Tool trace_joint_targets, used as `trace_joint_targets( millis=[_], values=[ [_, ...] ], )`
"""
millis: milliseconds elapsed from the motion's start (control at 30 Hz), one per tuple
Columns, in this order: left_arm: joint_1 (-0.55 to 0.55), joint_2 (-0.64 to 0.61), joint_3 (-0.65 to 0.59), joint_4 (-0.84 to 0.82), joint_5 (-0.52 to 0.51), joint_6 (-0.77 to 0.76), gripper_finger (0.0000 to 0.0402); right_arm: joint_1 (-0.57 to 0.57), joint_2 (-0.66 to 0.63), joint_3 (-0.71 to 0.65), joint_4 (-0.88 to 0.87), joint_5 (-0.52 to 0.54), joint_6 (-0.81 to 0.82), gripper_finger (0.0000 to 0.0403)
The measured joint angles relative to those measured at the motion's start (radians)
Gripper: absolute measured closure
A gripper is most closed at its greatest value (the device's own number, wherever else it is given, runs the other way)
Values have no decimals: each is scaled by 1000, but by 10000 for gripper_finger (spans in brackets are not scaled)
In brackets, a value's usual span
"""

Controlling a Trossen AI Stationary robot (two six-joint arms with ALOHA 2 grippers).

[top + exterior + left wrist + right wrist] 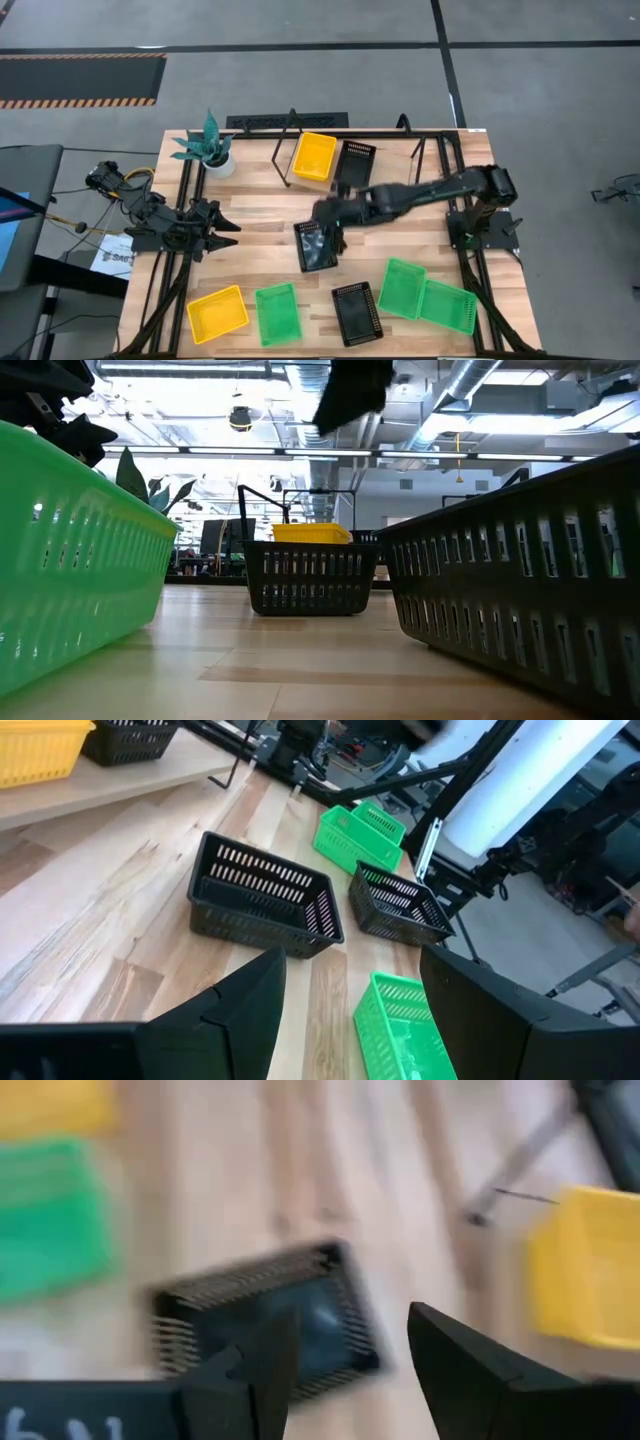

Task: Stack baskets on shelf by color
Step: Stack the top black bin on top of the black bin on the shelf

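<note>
A black basket (317, 246) rests flat on its bottom on the tabletop's middle; it also shows in the right wrist view (265, 1320) and the low view (310, 575). My right gripper (326, 220) hangs open above its far end, well clear of it (350, 390) (350, 1315). The shelf (300, 182) stands at the far edge and carries a yellow basket (315, 155) and a black basket (355, 162) side by side. My left gripper (228, 228) waits open at the table's left (350, 955).
Along the near edge lie a yellow basket (217, 312), a green basket (277, 313), a black basket (357, 313) and two green baskets (402, 287) (447, 305) that touch each other. A potted plant (210, 148) stands at the far left corner.
</note>
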Motion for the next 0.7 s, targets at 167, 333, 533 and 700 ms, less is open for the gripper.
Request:
trace_joint_targets(
  millis=[167,333,533,700],
  values=[
    [0,0,0,0,0,3,181,113,4,0,40,5,110,198],
    [0,0,0,1,0,5,181,199,20,0,50,59,229,198],
    [0,0,0,0,0,8,181,252,53,2,60,103,339,198],
    [0,0,0,1,0,9,181,264,93,-1,71,101,372,198]
  ],
)
